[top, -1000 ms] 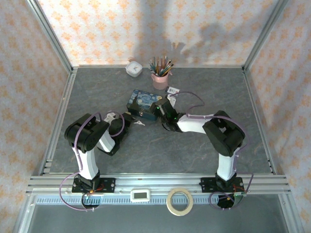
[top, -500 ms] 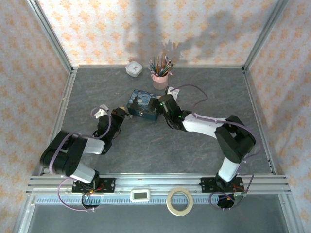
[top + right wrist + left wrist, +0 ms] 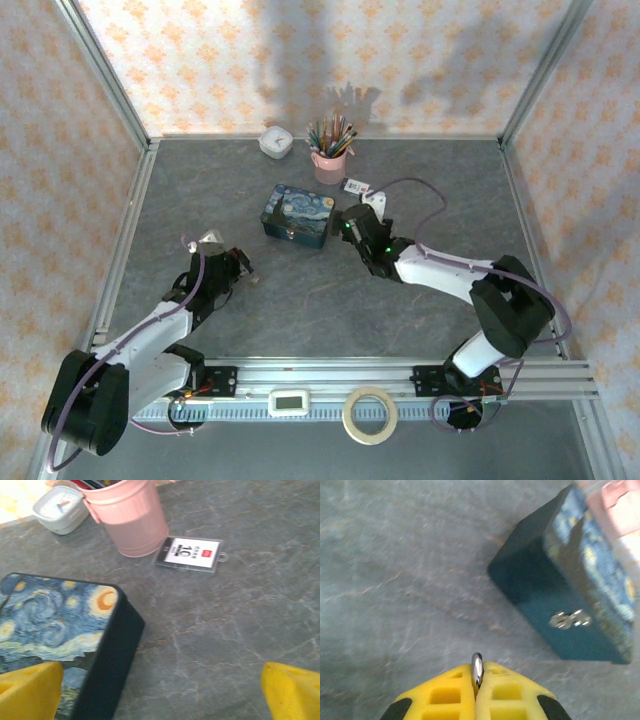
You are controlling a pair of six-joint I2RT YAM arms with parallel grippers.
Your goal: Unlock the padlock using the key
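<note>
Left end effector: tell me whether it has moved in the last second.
Yes. In the top view the left end effector has pulled back from the blue tin, toward the near-left, and now sits apart from it.

**One number on the card, other print too small**

The small white card (image 3: 188,555) lies flat on the table (image 3: 240,620), just beside the pink cup (image 3: 131,520). It carries a large black "10" near its middle. To the right of this number there is a little red label with white signs, and around the number some fine black print. Both are too small to read. The white clock (image 3: 60,508) to the left of the cup has a face with blurred marks. In the top view, the small white device (image 3: 292,402) at the front rail (image 3: 520,375) shows a pale display that is not legible.
</note>
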